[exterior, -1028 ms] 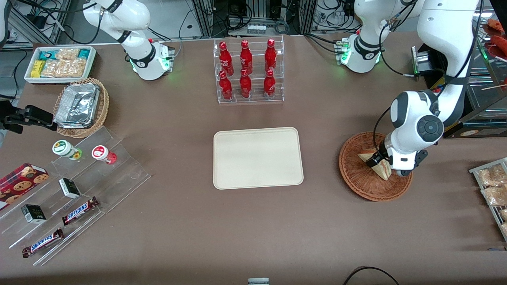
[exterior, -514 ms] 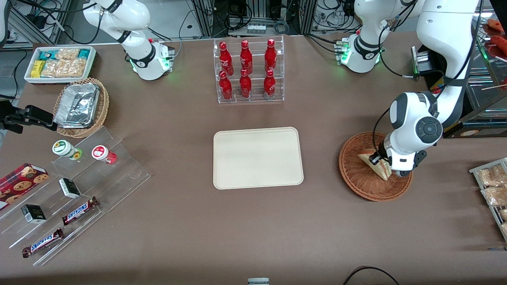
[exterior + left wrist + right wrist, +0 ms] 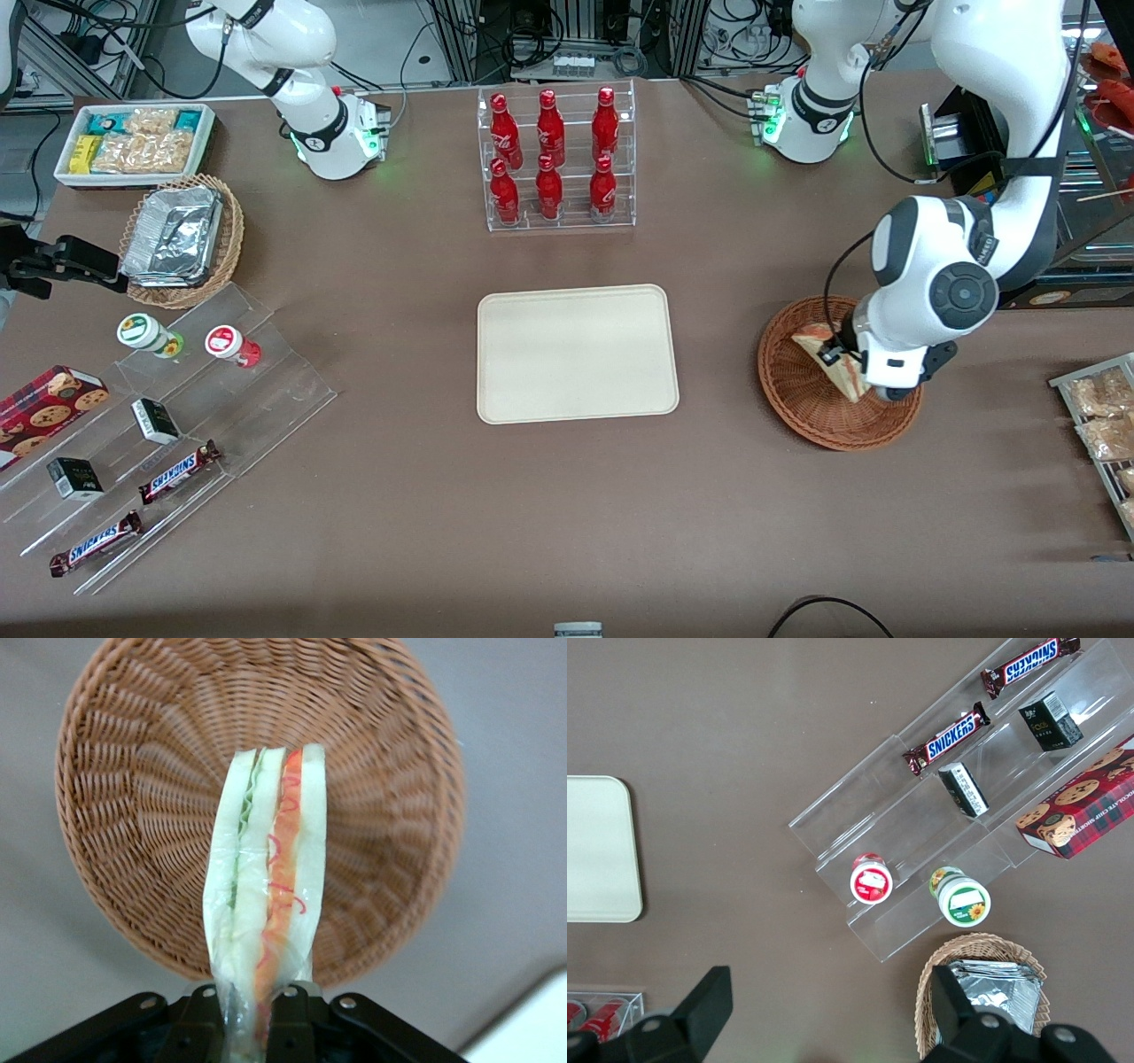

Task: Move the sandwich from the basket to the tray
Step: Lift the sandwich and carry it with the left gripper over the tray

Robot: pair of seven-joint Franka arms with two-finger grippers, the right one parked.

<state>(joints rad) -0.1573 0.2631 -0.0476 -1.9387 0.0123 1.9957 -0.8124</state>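
my black two-finger gripper point(image 3: 252, 1014) is clamped on one end of the small triangular sandwich point(image 3: 266, 895) of pale bread with green and red-orange filling layers, the two fingers point(image 3: 205, 1023) pressing its wrapped sides. the wedge hangs edge-on from my grip, above the bowl of the round reddish-brown woven wicker basket point(image 3: 133, 771), and in the wrist view i cannot tell for sure whether its free end touches the weave. in the front view, the sandwich point(image 3: 831, 368) shows over the basket's point(image 3: 797, 412) inner floor, just beside my white wrist, with my gripper point(image 3: 837, 353) near the basket's centre. taking the flat rectangular cream-beige plastic tray point(image 3: 578, 353) as the clock's middle in that view, the basket sits at about three o'clock, toward the working arm's end of the table and well apart from the tray. the clear rack of red bottles point(image 3: 554, 159) stands at twelve o'clock from the tray, farther from the front camera.
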